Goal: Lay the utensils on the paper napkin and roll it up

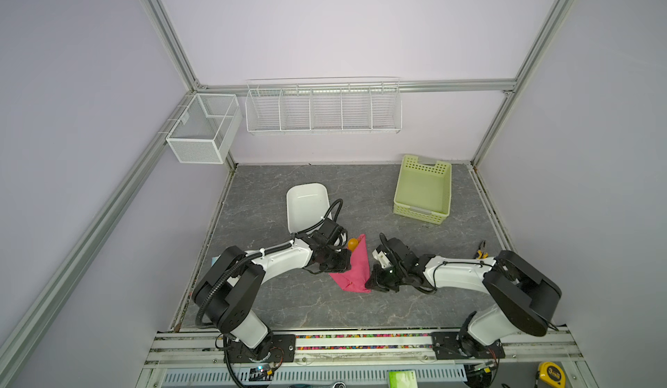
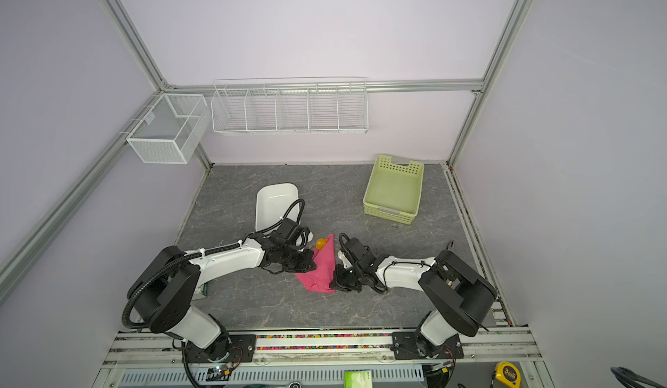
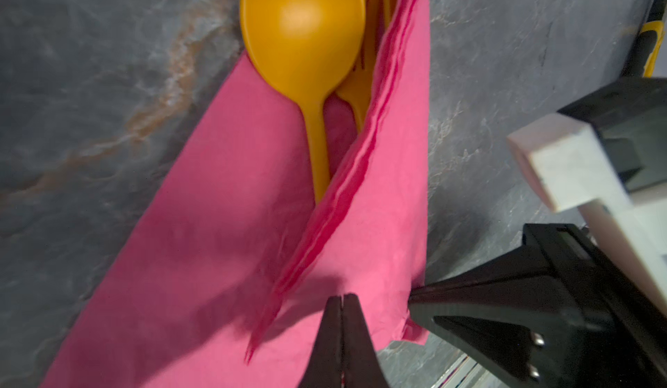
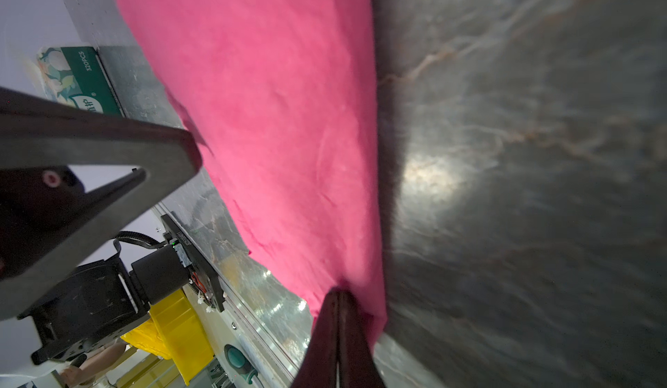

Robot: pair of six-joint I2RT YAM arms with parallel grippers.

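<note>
The pink paper napkin (image 1: pixel 355 270) (image 2: pixel 321 272) lies mid-table, folded over the utensils. In the left wrist view one flap of the napkin (image 3: pixel 216 223) covers the handles. The orange spoon (image 3: pixel 303 32) (image 1: pixel 352 243) pokes out at the far end, with the fork (image 3: pixel 361 83) beside it. The knife is hidden. My left gripper (image 1: pixel 348 265) (image 3: pixel 341 296) is shut, its tips resting on the napkin's left side. My right gripper (image 1: pixel 367 282) (image 4: pixel 339 290) is shut too, tips against the napkin's near right edge (image 4: pixel 270 115). Whether either pinches paper does not show.
A white tub (image 1: pixel 306 202) stands behind the left arm. A green perforated basket (image 1: pixel 422 191) sits at the back right. Yellow-handled pliers (image 1: pixel 481 251) lie by the right arm's elbow. Wire baskets (image 1: pixel 323 108) hang on the back wall. A tissue box (image 4: pixel 79 79) sits at the table's left edge.
</note>
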